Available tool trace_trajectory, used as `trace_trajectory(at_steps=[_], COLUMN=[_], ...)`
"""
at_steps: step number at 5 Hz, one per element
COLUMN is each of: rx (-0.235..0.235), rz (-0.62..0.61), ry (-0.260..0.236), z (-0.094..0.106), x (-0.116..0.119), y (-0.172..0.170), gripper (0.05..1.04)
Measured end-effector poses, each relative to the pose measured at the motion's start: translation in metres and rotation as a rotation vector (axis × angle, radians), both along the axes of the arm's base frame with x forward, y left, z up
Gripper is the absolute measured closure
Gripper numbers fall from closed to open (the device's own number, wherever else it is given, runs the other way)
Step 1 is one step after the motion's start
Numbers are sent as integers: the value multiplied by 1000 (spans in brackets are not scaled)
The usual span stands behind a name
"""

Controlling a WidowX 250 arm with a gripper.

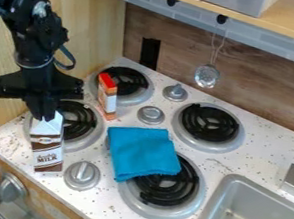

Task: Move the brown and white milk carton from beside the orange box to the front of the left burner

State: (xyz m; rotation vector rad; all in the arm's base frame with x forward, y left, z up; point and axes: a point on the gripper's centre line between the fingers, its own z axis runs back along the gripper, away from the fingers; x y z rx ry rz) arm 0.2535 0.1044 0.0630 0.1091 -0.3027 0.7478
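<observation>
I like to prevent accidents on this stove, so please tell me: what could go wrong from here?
1. The tall brown-and-white milk carton stands near the front edge of the white speckled counter, with the black claw at its top; a sideways push might tip it over.
2. The blue cloth partly covers a black coil burner; it could scorch if that is on, which I cannot tell.

The black tool [41, 117] holds the top of a brown and white milk carton [48, 152]. A blue cloth [138, 150] lies partly on one burner [168, 190]. A little orange and white box [107, 98] stands near the wall [99, 25].
</observation>
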Motion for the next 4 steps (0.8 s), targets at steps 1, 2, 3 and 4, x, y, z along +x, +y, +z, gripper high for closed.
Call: trace_trajectory(at_steps=[1,2,3,4], rx=[9,27,33,34], rz=[-4,-2,6,26], ry=[14,9,7,17], z=[-9,-11,-11,-13], x=[2,6,6,3], y=[2,6,7,7], gripper=[1001,1001,973,750])
